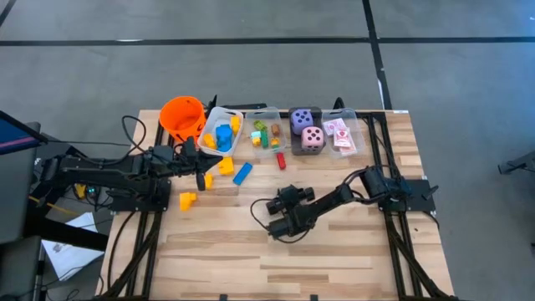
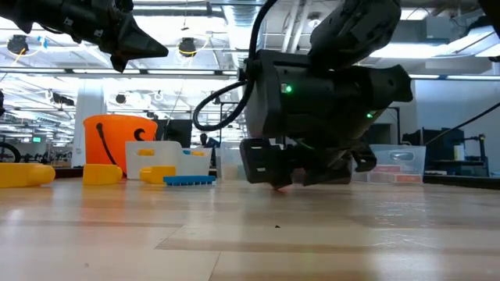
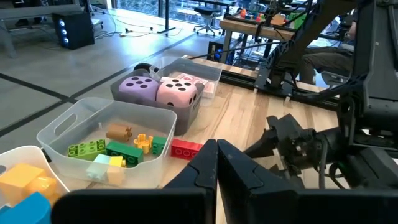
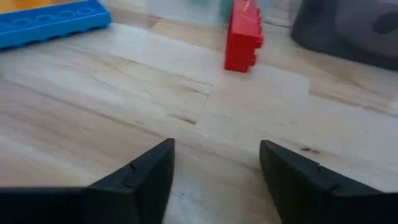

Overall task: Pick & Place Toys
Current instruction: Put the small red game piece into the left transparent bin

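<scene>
On the table just ahead of the right end effector [image 4: 214, 168], whose fingers stand apart and empty, the red block [image 4: 244, 34] lies beside the bins, long axis pointing away; the left end effector [image 3: 216, 165], pressed together, hovers nearby

You have a small red plastic block [image 1: 281, 159] lying flat on the wood beside the bins; a long flat blue plastic block [image 1: 242, 173] lies at a slant near it; yellow plastic blocks [image 1: 187, 200] sit scattered further toward the left arm. You see the big soft purple die [image 1: 302, 120] and the big soft pink die [image 1: 313, 138] touching in one bin; red-patterned playing cards [image 1: 340, 134] lie in the next.
</scene>
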Controlling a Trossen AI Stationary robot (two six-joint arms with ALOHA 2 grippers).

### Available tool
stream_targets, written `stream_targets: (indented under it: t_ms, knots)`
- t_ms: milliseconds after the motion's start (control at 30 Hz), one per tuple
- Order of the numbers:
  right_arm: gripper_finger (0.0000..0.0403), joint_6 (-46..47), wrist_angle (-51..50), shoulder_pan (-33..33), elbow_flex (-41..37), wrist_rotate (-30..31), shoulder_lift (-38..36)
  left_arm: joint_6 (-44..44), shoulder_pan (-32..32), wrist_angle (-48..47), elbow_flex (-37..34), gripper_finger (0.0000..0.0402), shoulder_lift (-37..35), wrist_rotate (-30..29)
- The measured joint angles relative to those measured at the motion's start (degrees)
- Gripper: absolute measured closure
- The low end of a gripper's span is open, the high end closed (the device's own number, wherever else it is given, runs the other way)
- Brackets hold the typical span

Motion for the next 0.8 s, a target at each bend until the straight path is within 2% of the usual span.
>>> stream_targets:
  t_ms: [300,400,500,700,800]
  knots:
    - [0.0046,-6.4,3.9,-1.9,-0.2,0.9,0.0,0.0,0.0,0.0,0.0,0.0402,0.0,0.0]
    - [0.0016,-6.7,3.8,-2.5,-0.1,1.1,0.0,0.0,0.0,0.0,0.0,0.0402,0.0,0.0]
    - [0.0005,-6.8,3.9,-3.4,-0.4,1.1,-0.1,0.1,0.0,0.0,0.0,0.0402,0.0,0.0]
    - [0.0016,-6.9,3.9,-6.5,-0.7,0.5,-0.1,4.5,0.0,-0.1,0.0,0.0402,0.0,0.0]
    - [0.0017,-10.3,5.2,-8.7,-0.7,-1.2,-0.2,5.0,0.0,-0.3,0.0,0.0402,0.1,0.0]
